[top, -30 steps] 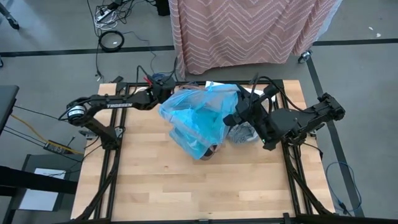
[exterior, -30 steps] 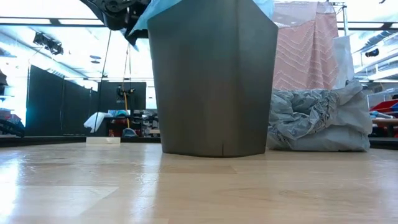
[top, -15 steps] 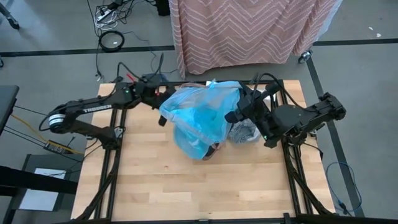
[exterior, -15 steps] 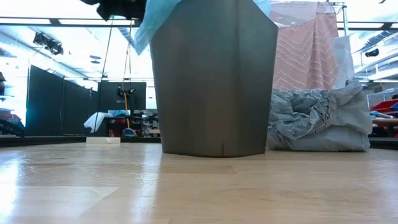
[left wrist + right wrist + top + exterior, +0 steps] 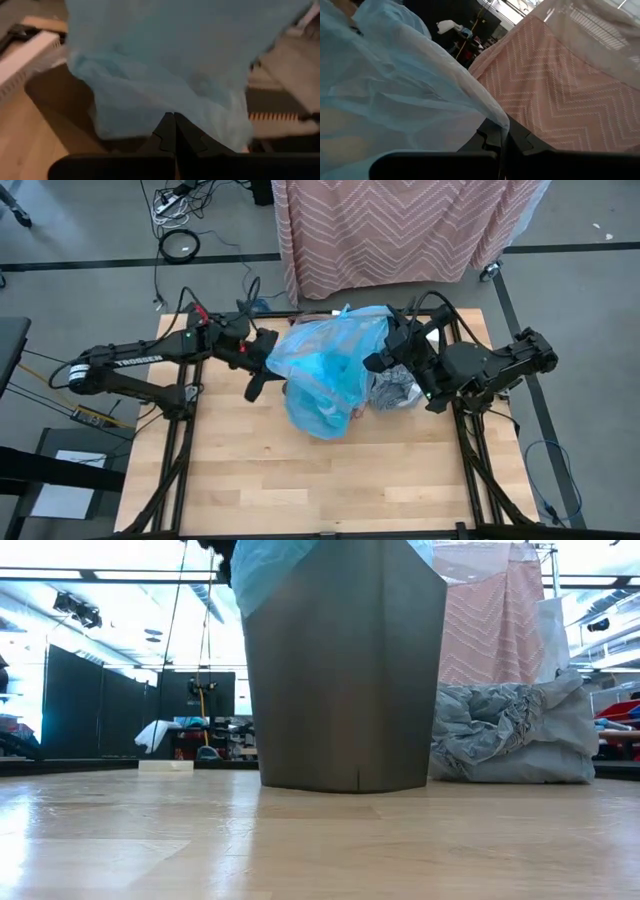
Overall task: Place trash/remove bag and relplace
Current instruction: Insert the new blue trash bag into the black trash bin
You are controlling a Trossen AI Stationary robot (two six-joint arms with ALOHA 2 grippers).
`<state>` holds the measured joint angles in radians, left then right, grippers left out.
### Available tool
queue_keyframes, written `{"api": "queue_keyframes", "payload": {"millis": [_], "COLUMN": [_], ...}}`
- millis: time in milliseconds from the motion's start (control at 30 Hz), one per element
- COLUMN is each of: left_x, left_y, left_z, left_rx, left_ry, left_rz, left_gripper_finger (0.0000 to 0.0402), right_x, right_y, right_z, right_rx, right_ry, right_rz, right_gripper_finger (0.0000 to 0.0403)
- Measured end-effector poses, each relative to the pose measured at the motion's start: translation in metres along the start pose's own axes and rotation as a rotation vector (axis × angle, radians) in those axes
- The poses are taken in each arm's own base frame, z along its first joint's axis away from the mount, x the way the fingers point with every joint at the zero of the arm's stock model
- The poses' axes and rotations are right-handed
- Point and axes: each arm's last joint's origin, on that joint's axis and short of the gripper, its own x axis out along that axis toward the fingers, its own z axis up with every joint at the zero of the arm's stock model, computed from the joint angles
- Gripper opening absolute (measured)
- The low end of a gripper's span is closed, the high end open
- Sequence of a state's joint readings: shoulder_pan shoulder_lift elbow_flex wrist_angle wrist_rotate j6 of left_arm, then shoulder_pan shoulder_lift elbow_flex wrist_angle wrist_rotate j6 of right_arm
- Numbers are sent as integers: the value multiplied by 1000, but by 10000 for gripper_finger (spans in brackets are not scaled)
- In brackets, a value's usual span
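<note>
Left gripper (image 5: 262, 368): fingers pressed together, empty, beside the left edge of the blue bag (image 5: 328, 375). In the left wrist view the two dark fingers (image 5: 173, 131) meet flush, with blue film (image 5: 165, 70) behind their tips. The arm reaches in from the left side of the table (image 5: 250, 470), roughly level, wrist near the bag's upper left side.

Right gripper (image 5: 385, 352): fingers likewise closed, clamped on the right edge of the same blue bag. In the right wrist view a fold of the blue plastic (image 5: 405, 95) runs down into the seam between the closed fingers (image 5: 495, 137); the pink zigzag cloth (image 5: 560, 90) fills the space behind. This arm comes in from the right rear of the table.

Blue bag: held by the right gripper only, billowing over the top of the grey bin (image 5: 343, 670). In the low view blue film (image 5: 262, 570) hangs over the bin's upper left rim; the bin stands upright on the wooden table (image 5: 300, 840).

Grey bag (image 5: 510, 735): crumpled in a heap on the table just beside the bin, on the right arm's side; from above it shows as a grey wad (image 5: 395, 392) under the right arm, next to the blue bag. Cannot tell whether it touches the bin.

Trash scraps: hidden from every view.

Pink zigzag cloth (image 5: 400, 230) hangs beyond the table's far edge.
</note>
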<state>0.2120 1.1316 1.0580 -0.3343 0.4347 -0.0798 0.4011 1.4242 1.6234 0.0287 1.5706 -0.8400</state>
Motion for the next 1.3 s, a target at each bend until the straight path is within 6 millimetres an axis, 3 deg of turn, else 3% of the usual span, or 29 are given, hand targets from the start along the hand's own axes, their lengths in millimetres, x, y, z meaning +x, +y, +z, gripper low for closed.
{"api": "queue_keyframes", "payload": {"millis": [167,267,333,600,833,1133,1300], "left_x": [-18,-23,-22,4,41,29,45], "left_y": [-21,-28,-34,-57,-51,-60,-51], "left_z": [2,7,7,-3,-7,34,30], "left_rx": [113,205,246,369,466,501,514], "left_ry": [223,255,265,344,378,218,264], "left_rz": [172,341,344,191,237,280,255], "left_gripper_finger": [1,1,1,1,1,1,1], "right_x": [2,2,2,3,3,3,3], "right_y": [0,0,0,0,0,0,0], "right_z": [0,0,0,0,0,0,0], "right_rx": [1,1,1,3,11,10,9], "right_ry": [5,5,4,6,4,5,5], "right_rz": [-7,-6,-6,-8,-7,-7,-9], "right_gripper_finger": [0,0,0,0,0,0,0]}}
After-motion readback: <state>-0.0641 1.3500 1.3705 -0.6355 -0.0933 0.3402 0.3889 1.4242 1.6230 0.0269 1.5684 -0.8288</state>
